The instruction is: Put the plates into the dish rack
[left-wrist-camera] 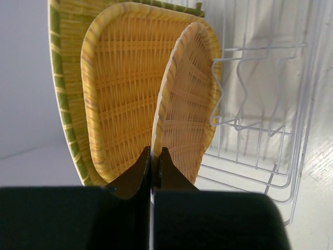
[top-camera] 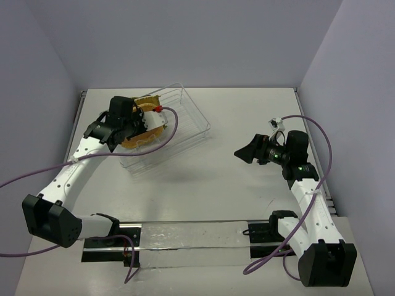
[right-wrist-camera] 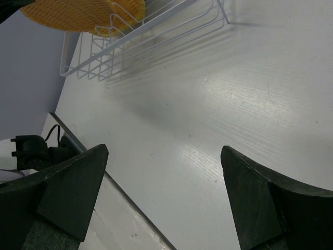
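Plates (top-camera: 154, 127) upright in rack (top-camera: 194, 117); left end effector (left-wrist-camera: 154, 162) closed at a rim

The top view shows only an orange mass under the left wrist. The left wrist view separates three upright plates. The bamboo plate (left-wrist-camera: 58, 78) is outermost, the rounded-square plate (left-wrist-camera: 119, 94) is against it, and the round plate (left-wrist-camera: 187, 120) leans edge-on, with wire slots to its right. The fingers there are pressed together at the round plate's lower rim; whether they nip it I cannot tell. The right wrist view sees the rack across the bench (right-wrist-camera: 234, 104). The left arm reaches forward, wrist bent down over the rack. The right arm is folded at the elbow, with the right end effector (right-wrist-camera: 164, 192) spread wide, facing the rack and well apart from it.
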Available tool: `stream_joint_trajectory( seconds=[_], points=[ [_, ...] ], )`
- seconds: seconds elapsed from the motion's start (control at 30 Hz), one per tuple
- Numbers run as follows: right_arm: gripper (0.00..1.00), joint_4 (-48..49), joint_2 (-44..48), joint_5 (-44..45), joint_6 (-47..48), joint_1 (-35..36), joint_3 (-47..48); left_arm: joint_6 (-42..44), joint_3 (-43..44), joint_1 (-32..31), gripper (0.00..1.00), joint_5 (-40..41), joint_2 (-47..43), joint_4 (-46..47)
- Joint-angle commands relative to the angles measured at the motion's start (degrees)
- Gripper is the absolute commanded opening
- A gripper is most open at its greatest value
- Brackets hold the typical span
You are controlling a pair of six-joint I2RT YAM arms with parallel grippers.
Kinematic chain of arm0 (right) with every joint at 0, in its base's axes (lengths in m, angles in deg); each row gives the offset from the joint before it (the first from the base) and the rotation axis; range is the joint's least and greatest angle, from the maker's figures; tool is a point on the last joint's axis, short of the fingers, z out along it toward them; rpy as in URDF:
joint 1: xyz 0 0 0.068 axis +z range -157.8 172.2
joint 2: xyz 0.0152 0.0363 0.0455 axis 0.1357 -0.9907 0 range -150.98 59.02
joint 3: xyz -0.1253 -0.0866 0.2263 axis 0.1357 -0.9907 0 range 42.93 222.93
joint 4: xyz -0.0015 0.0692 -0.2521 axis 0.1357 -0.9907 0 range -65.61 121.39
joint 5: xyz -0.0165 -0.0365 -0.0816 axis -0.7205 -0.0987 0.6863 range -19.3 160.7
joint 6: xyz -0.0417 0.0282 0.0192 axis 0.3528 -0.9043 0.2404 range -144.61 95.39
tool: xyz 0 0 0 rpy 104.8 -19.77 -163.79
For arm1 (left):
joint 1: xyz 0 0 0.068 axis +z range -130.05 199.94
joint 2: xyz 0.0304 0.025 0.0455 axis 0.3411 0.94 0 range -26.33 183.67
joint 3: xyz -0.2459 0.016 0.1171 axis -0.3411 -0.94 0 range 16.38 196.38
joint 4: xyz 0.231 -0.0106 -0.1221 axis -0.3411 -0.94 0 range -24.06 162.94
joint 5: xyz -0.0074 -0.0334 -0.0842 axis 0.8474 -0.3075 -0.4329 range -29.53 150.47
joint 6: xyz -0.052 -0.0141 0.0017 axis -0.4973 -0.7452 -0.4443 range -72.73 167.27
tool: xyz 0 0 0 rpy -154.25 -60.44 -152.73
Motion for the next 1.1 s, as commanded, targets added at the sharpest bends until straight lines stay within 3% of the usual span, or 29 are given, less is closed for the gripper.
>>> stream_joint_trajectory(
  seconds=[0.0, 0.2, 0.43, 0.6, 0.67, 0.77, 0.83, 0.93, 1.07],
  points=[
    [0.96, 0.34, 0.32, 0.54, 1.35, 0.46, 2.03, 3.62, 2.66, -0.06, 0.00, -5.73, -2.30, -1.50],
    [0.96, 0.07, -0.38, 0.93, 1.43, 0.46, 2.00, 3.04, 2.97, -0.38, 0.00, -8.15, 1.00, -0.75],
    [0.96, -0.27, 0.00, 1.60, 1.68, 0.46, 1.94, 1.44, 7.23, -0.85, 0.00, -4.40, 10.18, -5.69],
    [0.96, -0.52, -0.21, 2.30, 1.68, 0.46, 1.95, 1.56, 7.02, -0.85, 0.04, -3.59, 10.80, -6.16],
    [0.96, -0.54, -0.47, 2.32, 1.75, 0.46, 2.09, 1.68, 7.07, -0.85, 0.13, -4.08, 10.66, -6.07],
    [0.96, -0.71, -0.53, 2.32, 1.94, 0.46, 2.29, 0.77, 7.93, -0.85, 0.42, -4.33, 10.67, -6.10],
    [0.96, -0.67, -0.44, 2.28, 1.95, 0.46, 2.34, -0.10, 8.72, -0.85, 0.55, -3.82, 10.71, -5.93],
    [0.96, -0.80, 0.08, 2.54, 1.90, 0.46, 2.64, -2.17, 12.23, -0.85, 0.63, -2.72, 10.13, -5.71],
    [0.97, -0.89, 1.54, 3.62, 1.58, 0.46, 2.94, -3.93, 18.12, -0.94, 0.96, -6.81, 7.69, -7.19]
  ],
)
